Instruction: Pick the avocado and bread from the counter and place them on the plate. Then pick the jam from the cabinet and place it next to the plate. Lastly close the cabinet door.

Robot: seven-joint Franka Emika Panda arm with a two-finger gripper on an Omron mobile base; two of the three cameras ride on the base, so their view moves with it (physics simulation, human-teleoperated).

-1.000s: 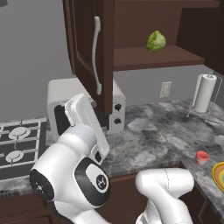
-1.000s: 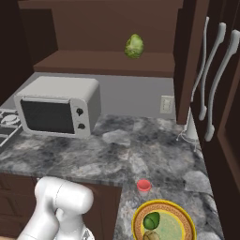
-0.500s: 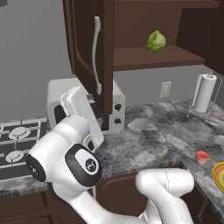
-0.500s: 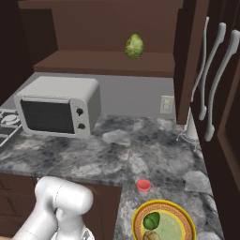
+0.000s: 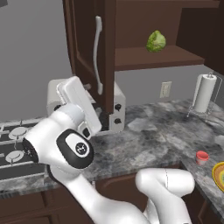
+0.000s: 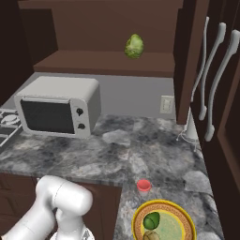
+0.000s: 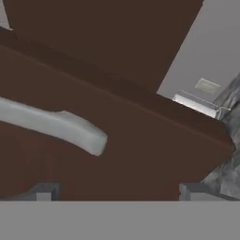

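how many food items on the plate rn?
2. The avocado sits left of centre on the plate; the bread lies just in front of it, cut by the frame edge, so more could be hidden.

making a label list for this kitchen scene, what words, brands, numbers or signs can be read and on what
No readable text in any view.
Microwave: two knobs, no lettering visible.
Jam: plain red jar, no label visible.
Arm joint cap: small pale mark, too small to read.
Wall outlet: blank plate.
Cabinet door and paper towel roll: no markings.
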